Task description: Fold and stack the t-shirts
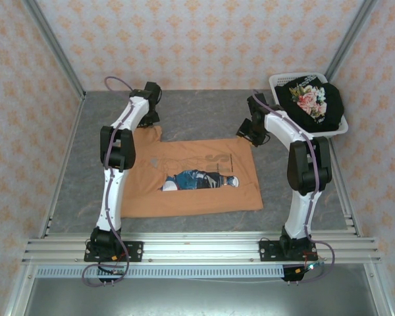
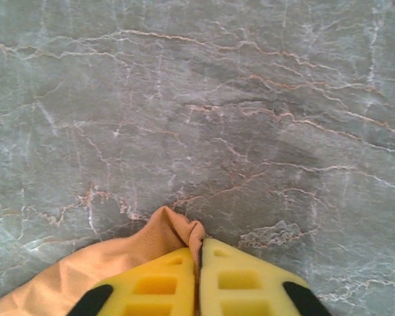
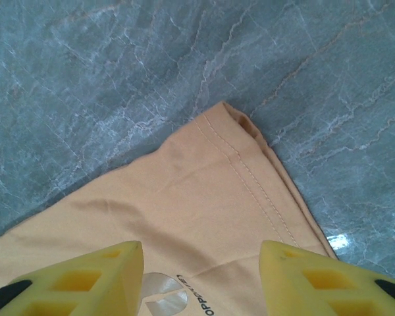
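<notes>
An orange t-shirt (image 1: pixel 197 178) with a blue-and-white cartoon print lies spread on the grey marbled table between the arms. My left gripper (image 2: pixel 202 247) is shut on a bunched far-left corner of the orange t-shirt (image 2: pixel 159 234); from above that gripper (image 1: pixel 147 124) sits at the shirt's far-left corner. My right gripper (image 3: pixel 202 253) is open, its yellow fingers (image 3: pixel 99 270) wide apart above the hemmed far-right corner of the orange t-shirt (image 3: pixel 204 191); in the top view it (image 1: pixel 248 133) hovers there. A black t-shirt with pink flowers (image 1: pixel 311 100) lies in the basket.
The white plastic laundry basket (image 1: pixel 280 80) stands at the back right beside the right arm. Metal frame posts and patterned walls close in the table. Bare table (image 1: pixel 204 108) stretches behind the orange shirt.
</notes>
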Tool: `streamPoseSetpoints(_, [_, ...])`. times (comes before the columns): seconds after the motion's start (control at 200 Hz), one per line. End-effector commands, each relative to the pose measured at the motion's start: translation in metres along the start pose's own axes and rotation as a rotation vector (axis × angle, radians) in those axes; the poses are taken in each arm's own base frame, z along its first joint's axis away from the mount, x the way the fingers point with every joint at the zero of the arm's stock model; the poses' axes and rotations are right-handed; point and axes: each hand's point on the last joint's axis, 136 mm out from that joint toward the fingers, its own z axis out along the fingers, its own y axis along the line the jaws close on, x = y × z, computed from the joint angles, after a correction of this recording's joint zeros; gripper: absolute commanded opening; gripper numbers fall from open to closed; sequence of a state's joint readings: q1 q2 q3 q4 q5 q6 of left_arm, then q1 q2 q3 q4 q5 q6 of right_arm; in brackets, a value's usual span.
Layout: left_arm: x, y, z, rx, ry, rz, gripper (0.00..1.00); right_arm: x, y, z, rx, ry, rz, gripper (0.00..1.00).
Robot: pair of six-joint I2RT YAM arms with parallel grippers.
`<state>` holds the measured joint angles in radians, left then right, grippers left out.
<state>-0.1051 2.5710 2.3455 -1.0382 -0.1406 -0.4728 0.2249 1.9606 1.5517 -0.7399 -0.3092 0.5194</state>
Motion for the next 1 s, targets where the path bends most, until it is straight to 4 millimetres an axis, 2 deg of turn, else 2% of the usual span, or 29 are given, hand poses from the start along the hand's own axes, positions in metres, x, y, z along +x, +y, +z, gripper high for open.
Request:
streamPoseSetpoints(0.0, [-0.015, 0.016, -0.029, -0.032, -0.045, -0.034, 0.04, -0.019, 0.001, 0.0, 0.011, -0.047, 0.012, 0.5])
streamPoseSetpoints(0.155, [-0.022, 0.017, -0.042, 0.004, -0.058, -0.087, 0.01, -0.028, 0.004, 0.008, 0.016, -0.052, 0.019, 0.49])
streamPoseSetpoints(0.43, [-0.033, 0.019, -0.062, 0.057, -0.088, -0.164, 0.0, -0.039, 0.006, 0.026, 0.03, -0.049, 0.052, 0.5])
streamPoseSetpoints(0.57, [-0.037, 0.021, -0.074, 0.074, -0.101, -0.188, 0.0, -0.044, -0.002, 0.037, 0.083, -0.051, 0.068, 0.52])
streamPoseSetpoints(0.726, [-0.033, 0.024, -0.077, 0.087, -0.089, -0.216, 0.0, -0.049, -0.015, 0.049, 0.164, -0.052, 0.059, 0.53])
streamPoseSetpoints(0.991, [-0.025, 0.026, -0.077, 0.103, -0.059, -0.234, 0.0, -0.05, -0.017, 0.066, 0.166, -0.021, 0.066, 0.37])
